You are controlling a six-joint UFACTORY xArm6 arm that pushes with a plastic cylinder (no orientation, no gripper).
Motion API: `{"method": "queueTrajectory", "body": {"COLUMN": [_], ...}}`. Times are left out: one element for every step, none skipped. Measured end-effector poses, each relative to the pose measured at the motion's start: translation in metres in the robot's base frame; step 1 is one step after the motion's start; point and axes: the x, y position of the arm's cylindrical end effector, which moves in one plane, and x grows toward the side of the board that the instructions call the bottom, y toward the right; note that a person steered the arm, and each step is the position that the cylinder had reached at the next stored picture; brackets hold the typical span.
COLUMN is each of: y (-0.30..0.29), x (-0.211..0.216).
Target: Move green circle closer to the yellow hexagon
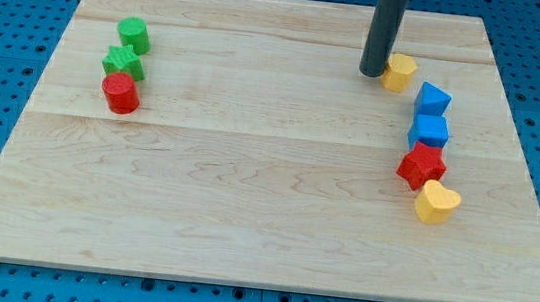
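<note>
Your green circle (134,33), a short round green plastic block, sits near the top left corner of the pale wooden bench (248,169). The yellow hexagon (398,71), a small six-sided yellow plastic block, lies well apart from it, over at the view's upper right. So, judging by this spread, almost nothing of the task is done: nearly the whole width of the board still separates the two.

Just below the green circle you have a green star-shaped block (122,61), touching or nearly so, and below that a red round block (121,93); the three make a tight column.

There is no pincer on this arm, so nothing opens, closes or is held. My tip (371,74) stands right at the yellow hexagon's left side, seemingly touching it, far from the green circle.

Below the hexagon runs a curve of a blue triangle block (433,98), a blue cube (429,131), a red star block (421,166) and a yellow heart block (437,202).

What remains, I judge: get my tip round to the circle's left and push it rightward.
</note>
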Motion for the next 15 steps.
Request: {"method": "queueTrajectory", "body": {"y": [0.015, 0.029, 0.039, -0.043, -0.138, -0.216, -0.276, -0.333, -0.393, -0.41, -0.405, -0.398, -0.369, -0.335, -0.291], "x": [0.0, 0.0, -0.001, -0.016, -0.025, -0.049, -0.087, -0.098, -0.064, -0.055, -0.037, -0.015, -0.015, -0.02, -0.018]}}
